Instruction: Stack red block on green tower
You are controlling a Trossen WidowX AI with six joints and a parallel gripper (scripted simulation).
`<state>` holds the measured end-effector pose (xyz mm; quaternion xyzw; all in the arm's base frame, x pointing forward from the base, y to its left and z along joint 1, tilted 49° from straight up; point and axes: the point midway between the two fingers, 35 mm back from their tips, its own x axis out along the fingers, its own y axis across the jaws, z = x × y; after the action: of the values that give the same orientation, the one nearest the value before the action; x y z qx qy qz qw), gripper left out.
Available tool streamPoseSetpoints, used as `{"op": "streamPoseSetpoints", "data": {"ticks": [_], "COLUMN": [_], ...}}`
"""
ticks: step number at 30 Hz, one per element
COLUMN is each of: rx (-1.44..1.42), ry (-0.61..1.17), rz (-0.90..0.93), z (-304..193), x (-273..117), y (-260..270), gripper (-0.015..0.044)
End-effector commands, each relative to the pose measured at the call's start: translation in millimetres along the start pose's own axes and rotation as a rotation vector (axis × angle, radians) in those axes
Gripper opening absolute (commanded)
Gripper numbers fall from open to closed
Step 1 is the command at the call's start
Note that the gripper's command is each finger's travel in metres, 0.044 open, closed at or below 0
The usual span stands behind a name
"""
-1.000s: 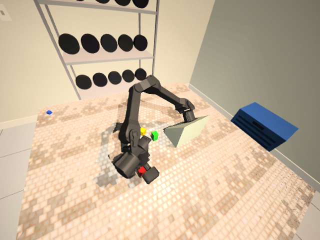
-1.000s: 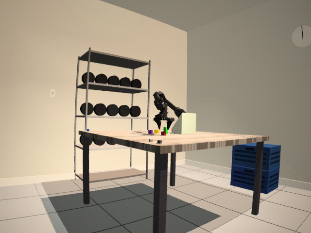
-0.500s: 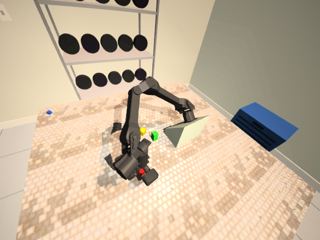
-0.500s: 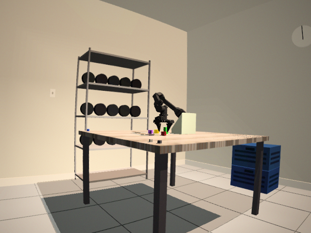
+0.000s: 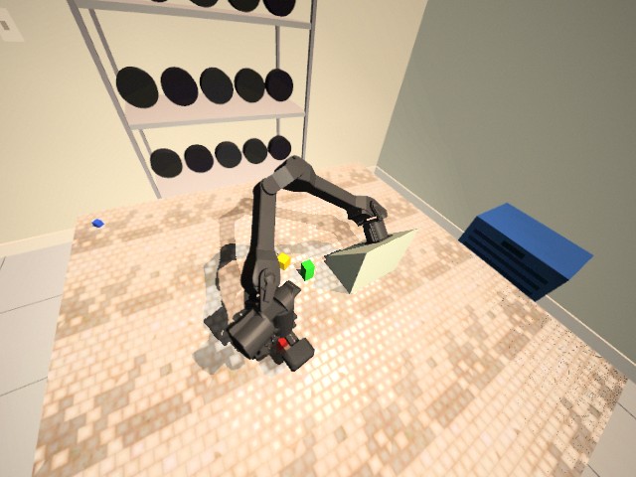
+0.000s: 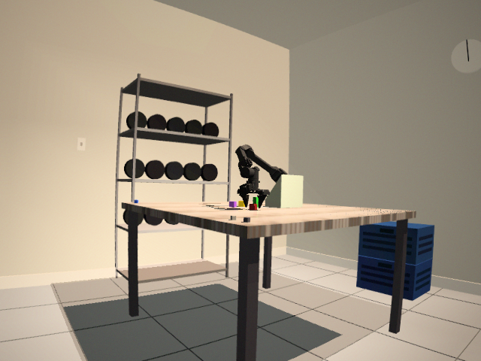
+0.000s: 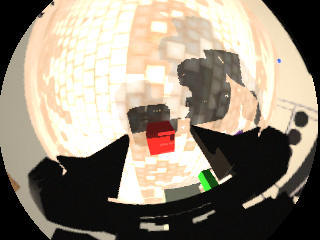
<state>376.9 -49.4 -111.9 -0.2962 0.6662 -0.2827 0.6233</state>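
The red block (image 5: 281, 343) (image 6: 253, 207) (image 7: 160, 143) sits on the table. My gripper (image 6: 253, 204) (image 7: 160, 132) is open and points down over it, with one finger to each side. The fingertips look low, near the block's height, with nothing gripped. In the top view the gripper body and a finger partly hide the block. The green tower (image 5: 307, 269) (image 6: 255, 200) (image 7: 206, 180) stands upright, apart from the red block, between it and the arm's base. In the wrist view it shows at the lower right, beside the right-hand finger.
A yellow block (image 5: 283, 260) (image 6: 241, 203) stands near the tower. A purple block (image 6: 232, 204) (image 7: 240, 133) lies farther left. A pale wedge (image 5: 383, 261) (image 6: 291, 190) stands by the arm's base. A blue block (image 5: 97, 223) (image 6: 136, 201) lies at the far-left corner. Two small dark blocks (image 6: 246, 219) (image 6: 233, 217) are near an edge.
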Motion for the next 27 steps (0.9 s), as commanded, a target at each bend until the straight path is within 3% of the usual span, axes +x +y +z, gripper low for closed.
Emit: {"op": "streamPoseSetpoints", "data": {"ticks": [1, 12, 23, 27], "rx": [-0.012, -0.012, -0.012, -0.012], "ry": [0.006, 0.006, 0.006, 0.006], "rz": [-0.007, -0.007, -0.007, -0.007], "z": [-2.8, -2.8, -2.8, -2.8], "x": [3.2, 1.8, 1.8, 1.8], "y": [1.0, 1.0, 1.0, 1.0], "gripper": [0.0440, 0.0440, 0.0151, 0.0125]}}
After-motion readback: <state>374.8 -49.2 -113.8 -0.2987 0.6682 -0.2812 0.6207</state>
